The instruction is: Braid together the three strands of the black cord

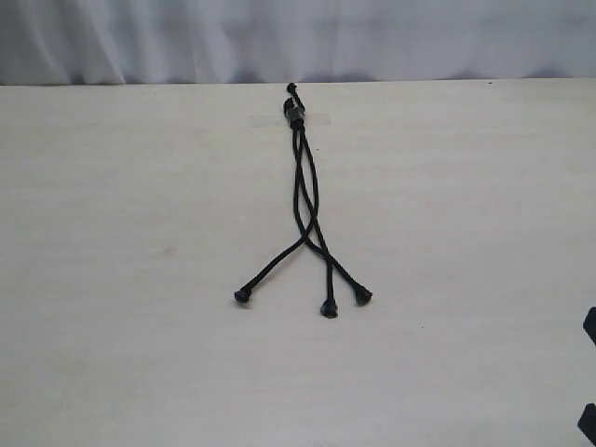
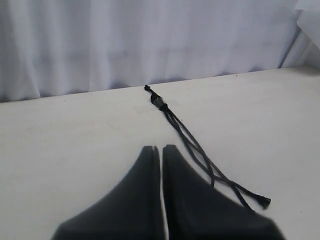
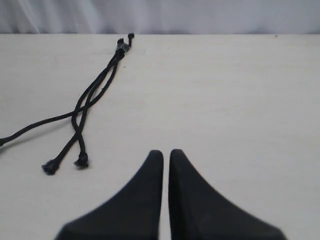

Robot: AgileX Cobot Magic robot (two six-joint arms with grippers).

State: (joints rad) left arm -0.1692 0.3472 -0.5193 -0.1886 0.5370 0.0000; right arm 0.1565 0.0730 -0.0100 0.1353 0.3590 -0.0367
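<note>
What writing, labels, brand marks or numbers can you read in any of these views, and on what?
None: no text is visible on the black cord, its clasp, the table, the curtain, the left gripper or the right gripper.

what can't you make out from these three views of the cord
Left wrist view: the left gripper hides all but one tip of the three strands.
Right wrist view: one strand runs off the picture's edge, tip cut off.
Exterior view: the clasp is too small to show how it joins them.
</note>
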